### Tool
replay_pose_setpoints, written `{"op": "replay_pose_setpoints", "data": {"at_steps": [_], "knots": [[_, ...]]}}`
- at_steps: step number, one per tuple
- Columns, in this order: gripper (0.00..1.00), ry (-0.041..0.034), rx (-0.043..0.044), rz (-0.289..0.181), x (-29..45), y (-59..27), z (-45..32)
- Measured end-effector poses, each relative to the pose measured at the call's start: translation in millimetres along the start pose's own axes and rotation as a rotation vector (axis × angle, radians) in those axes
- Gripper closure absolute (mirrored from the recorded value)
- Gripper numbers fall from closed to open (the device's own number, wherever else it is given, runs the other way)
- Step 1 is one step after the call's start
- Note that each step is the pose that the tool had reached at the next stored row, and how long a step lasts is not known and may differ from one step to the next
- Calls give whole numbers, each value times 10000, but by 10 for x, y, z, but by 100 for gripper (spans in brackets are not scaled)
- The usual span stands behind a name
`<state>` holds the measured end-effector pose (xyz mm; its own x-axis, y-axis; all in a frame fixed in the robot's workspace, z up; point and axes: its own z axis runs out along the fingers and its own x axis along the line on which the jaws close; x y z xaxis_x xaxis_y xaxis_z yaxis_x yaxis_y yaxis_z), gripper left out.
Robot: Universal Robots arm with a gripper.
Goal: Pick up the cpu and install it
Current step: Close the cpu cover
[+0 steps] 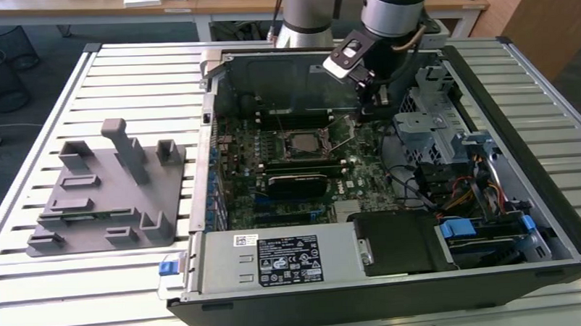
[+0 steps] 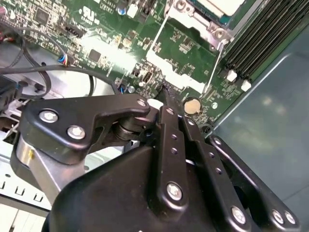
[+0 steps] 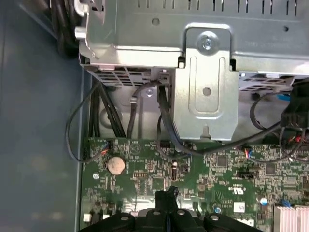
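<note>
The cpu [image 1: 300, 140] shows as a small pale square lying in the motherboard socket near the middle of the open computer case; its silvery edge [image 2: 219, 6] also appears in the second wrist view. My gripper [image 1: 366, 115] hangs inside the case, to the exterior view's right of the socket and just above the green board. Its black fingers [image 2: 166, 113] meet in a narrow tip, shut with nothing between them. In the first wrist view the gripper [image 3: 167, 194] hovers over the board near a round coin battery [image 3: 116, 165]. A thin metal lever [image 2: 216, 67] stands beside the socket frame, apart from the tip.
A grey plastic fixture tray [image 1: 108, 191] sits on the slatted table at the exterior view's left. Inside the case are a metal drive cage [image 1: 430, 125], bundled cables [image 1: 456, 193], memory sticks [image 1: 296, 168] and a power supply [image 1: 274, 258]. Case walls [image 1: 205, 144] ring the board.
</note>
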<state>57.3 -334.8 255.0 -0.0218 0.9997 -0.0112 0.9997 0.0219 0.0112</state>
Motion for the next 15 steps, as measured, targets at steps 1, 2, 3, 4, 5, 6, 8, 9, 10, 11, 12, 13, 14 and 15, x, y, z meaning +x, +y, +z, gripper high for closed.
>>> {"op": "replay_pose_setpoints", "data": {"at_steps": [1, 2, 3, 4, 5, 6, 8, 9, 10, 11, 12, 13, 14, 15], "knots": [[89, 0, 2, -1, 4, 14, 7], [89, 0, 4, 0, 6, 28, 13], [89, -1, 5, 0, 7, 33, 20], [89, -1, 6, 0, 7, 34, 29], [89, -1, 6, 2, 7, 34, 42], [89, -1, 6, 0, 8, 37, 56], [89, 0, 7, 0, 11, 42, 84], [89, 0, 7, 1, 11, 43, 101], [89, 0, 7, 1, 12, 42, 121], [89, 0, 7, 1, 13, 42, 139], [89, 0, 7, 0, 16, 42, 155], [89, -1, 8, 0, 18, 39, 166], [89, 0, 7, 0, 20, 35, 175], [89, 0, 7, -1, 21, 29, 181]]}}
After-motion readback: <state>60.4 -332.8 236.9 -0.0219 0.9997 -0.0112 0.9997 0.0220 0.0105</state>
